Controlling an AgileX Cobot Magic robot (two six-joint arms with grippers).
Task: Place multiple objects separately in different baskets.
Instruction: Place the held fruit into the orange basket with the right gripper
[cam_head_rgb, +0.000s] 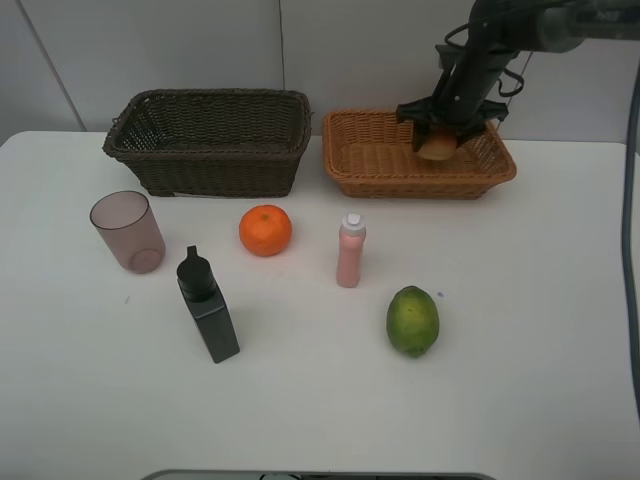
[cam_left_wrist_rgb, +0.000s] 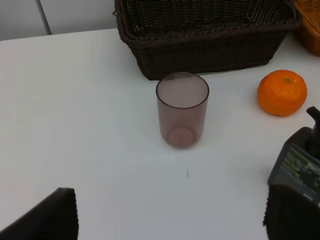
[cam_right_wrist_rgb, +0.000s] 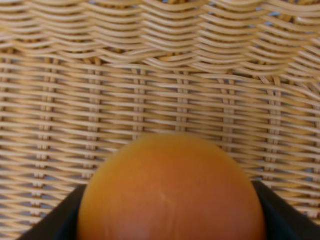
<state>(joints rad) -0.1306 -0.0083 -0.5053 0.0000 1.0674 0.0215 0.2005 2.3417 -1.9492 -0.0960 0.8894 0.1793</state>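
Starting nearest, we find the left gripper (cam_left_wrist_rgb: 175, 219) spread wide and empty, the cup (cam_left_wrist_rgb: 182, 110) upright just ahead of it. Farthest back, the right gripper (cam_head_rgb: 441, 132) pinches the peach (cam_head_rgb: 437, 147) directly above the light basket (cam_head_rgb: 385, 178) floor; we judge that release needs only a straight descent.

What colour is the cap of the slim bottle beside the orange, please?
White: the cap tops a pink bottle; the exterior high view shows it best.
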